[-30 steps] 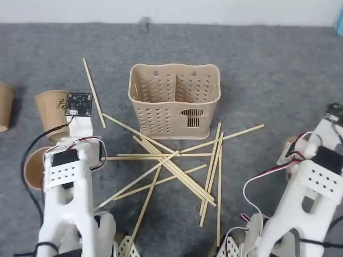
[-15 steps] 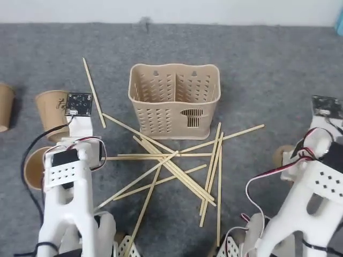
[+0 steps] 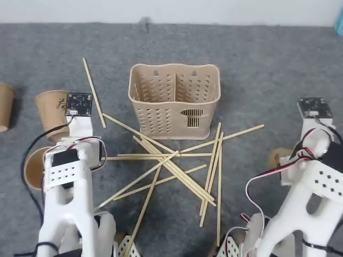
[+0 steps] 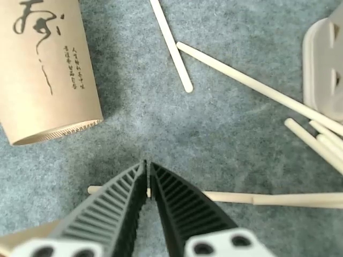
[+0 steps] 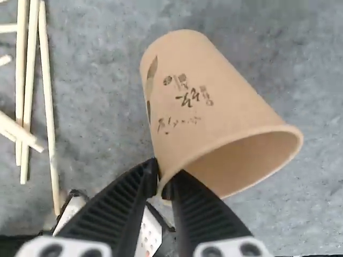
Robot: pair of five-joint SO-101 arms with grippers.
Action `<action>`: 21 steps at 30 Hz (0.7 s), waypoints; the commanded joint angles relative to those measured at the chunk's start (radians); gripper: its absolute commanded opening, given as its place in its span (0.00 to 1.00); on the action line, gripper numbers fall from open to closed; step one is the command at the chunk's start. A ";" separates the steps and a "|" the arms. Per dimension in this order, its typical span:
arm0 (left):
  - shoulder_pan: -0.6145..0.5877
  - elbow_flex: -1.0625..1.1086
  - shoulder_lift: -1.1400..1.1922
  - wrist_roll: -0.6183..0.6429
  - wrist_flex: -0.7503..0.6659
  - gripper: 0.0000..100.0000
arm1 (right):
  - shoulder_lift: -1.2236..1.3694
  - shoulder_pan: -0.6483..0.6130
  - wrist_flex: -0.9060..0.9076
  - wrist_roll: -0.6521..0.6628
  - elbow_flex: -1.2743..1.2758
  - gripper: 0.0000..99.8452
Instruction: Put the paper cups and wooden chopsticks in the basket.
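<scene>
Right wrist view: right pincer (image 5: 162, 179) clamps paper cup (image 5: 214, 123) by rim.

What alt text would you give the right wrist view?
The right gripper has its jaws closed on the rim of a brown paper cup, whose open mouth tilts toward the camera. Wooden chopsticks lie on the grey mat beside it.

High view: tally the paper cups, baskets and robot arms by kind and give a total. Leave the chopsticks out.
paper cup: 4
basket: 1
arm: 2
Total: 7
</scene>
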 commanded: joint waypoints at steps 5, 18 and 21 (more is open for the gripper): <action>-0.003 0.002 -0.006 -0.011 -0.005 0.01 | -0.008 0.010 -0.010 0.005 0.078 0.01; -0.005 0.005 -0.006 -0.011 0.015 0.01 | -0.012 -0.064 -0.056 0.092 0.118 0.27; -0.005 0.005 -0.006 -0.011 0.015 0.01 | -0.012 -0.128 -0.051 0.003 0.074 0.28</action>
